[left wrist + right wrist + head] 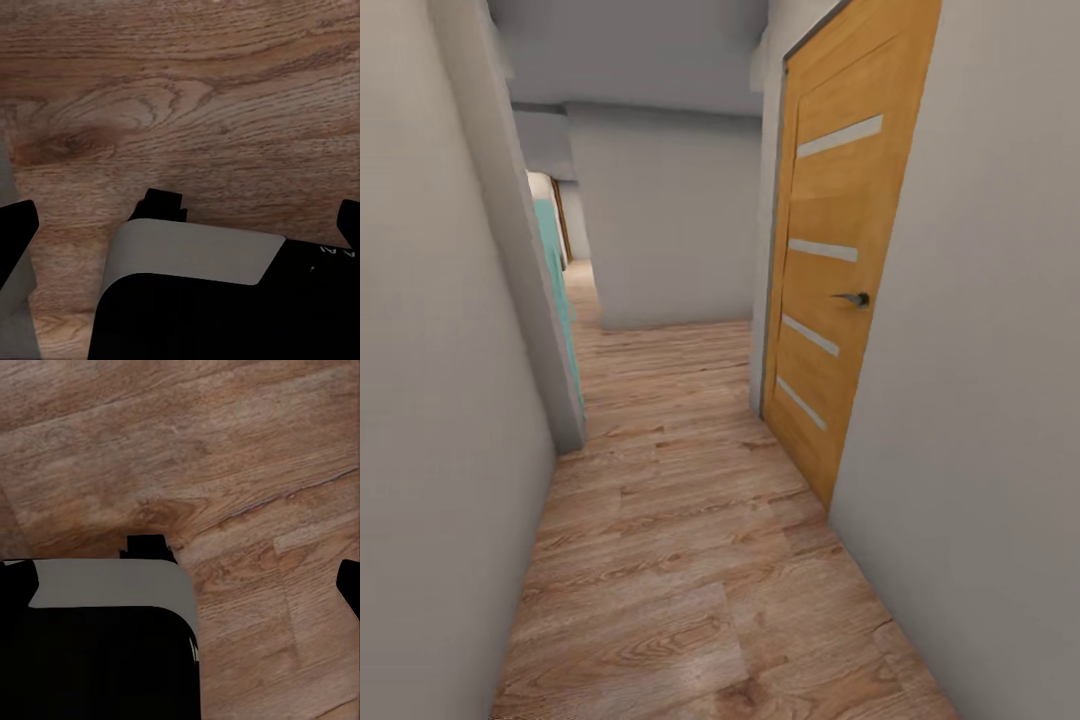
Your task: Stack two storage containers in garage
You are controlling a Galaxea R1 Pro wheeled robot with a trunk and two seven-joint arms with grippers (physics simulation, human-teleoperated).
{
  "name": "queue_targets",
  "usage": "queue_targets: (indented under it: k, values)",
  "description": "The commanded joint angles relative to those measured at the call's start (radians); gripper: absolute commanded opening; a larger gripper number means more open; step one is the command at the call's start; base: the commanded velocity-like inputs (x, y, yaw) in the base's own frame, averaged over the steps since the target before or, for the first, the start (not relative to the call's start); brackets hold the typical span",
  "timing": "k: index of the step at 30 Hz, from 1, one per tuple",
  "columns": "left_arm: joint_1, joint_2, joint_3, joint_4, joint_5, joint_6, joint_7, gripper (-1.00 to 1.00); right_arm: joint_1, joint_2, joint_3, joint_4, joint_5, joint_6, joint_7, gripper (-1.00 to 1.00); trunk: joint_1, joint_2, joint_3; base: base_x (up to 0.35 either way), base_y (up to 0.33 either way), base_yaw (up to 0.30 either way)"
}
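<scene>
Facing narrow corridor: wood-plank floor (690,560), orange door (840,250) at 2 o'clock (shut); both hands spread, empty.

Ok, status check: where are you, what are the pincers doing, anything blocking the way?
In a narrow hallway on wood-plank floor. Both pincers open, empty, fingers over bare planks. Closed orange door on the right, grey wall ahead; path bends left.

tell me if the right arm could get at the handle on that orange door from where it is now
Probably not yet. The door handle sits partway down the hallway on the orange door, well ahead of the robot, while the right wrist view faces the wood floor beside the robot's own body. The base would likely have to roll closer first.
</scene>
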Motion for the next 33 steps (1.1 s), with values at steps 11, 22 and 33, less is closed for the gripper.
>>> queue_targets:
  k: [11, 22, 33]
  values:
    - [-0.001, 0.004, 0.005, 0.001, 0.006, -0.002, 0.001, 1.0, -0.001, 0.0, 0.008, 0.003, -0.009, -0.006, 0.0, 1.0, 0.0, -0.001, -0.001, 0.21, 0.0, 0.269]
    - [-0.001, 0.006, 0.005, 0.001, 0.007, -0.002, 0.001, 1.0, -0.001, -0.001, 0.008, 0.003, -0.009, -0.006, 0.0, 1.0, 0.0, -0.001, -0.001, 0.319, 0.0, 0.038]
    - [-0.001, 0.006, 0.005, 0.001, 0.007, -0.001, 0.001, 1.0, -0.001, 0.001, 0.01, 0.002, -0.005, -0.004, 0.0, 1.0, 0.0, -0.001, -0.001, 0.32, 0.0, 0.0]
